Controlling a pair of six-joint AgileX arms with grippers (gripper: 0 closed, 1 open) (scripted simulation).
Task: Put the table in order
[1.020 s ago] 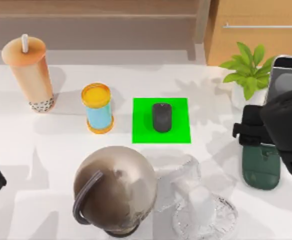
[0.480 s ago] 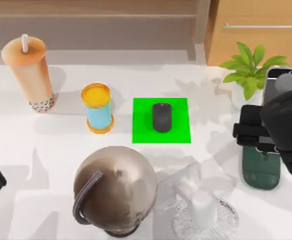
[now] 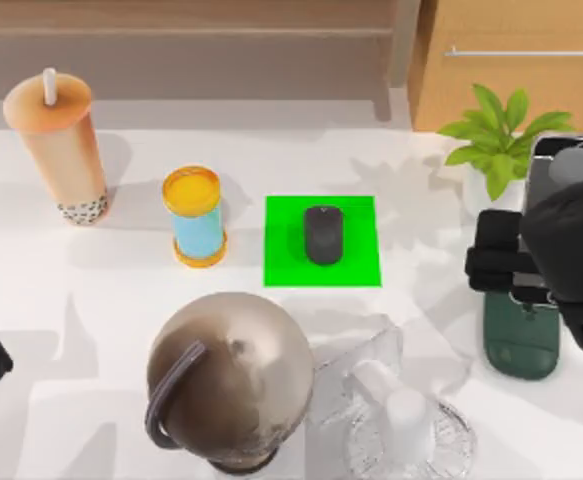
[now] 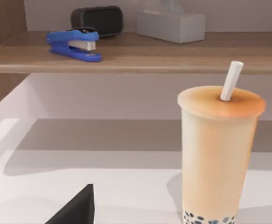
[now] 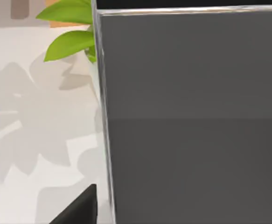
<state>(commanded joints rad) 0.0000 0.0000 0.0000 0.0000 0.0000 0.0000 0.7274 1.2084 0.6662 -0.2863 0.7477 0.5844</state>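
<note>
At the table [image 3: 271, 150]'s right edge, right pincer [image 3: 516, 265] clenched on a phone [image 3: 556, 175] over its green stand [image 3: 521, 345].

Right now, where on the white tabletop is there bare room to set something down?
Bare tabletop lies at the left front, between the blue yellow-lidded can and the brown round helmet. It is crowded at the right, around the right gripper, potted green plant and dark green stand.

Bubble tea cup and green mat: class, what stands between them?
In the top view, a blue can with an orange lid stands between the bubble tea cup and green mat.
</note>
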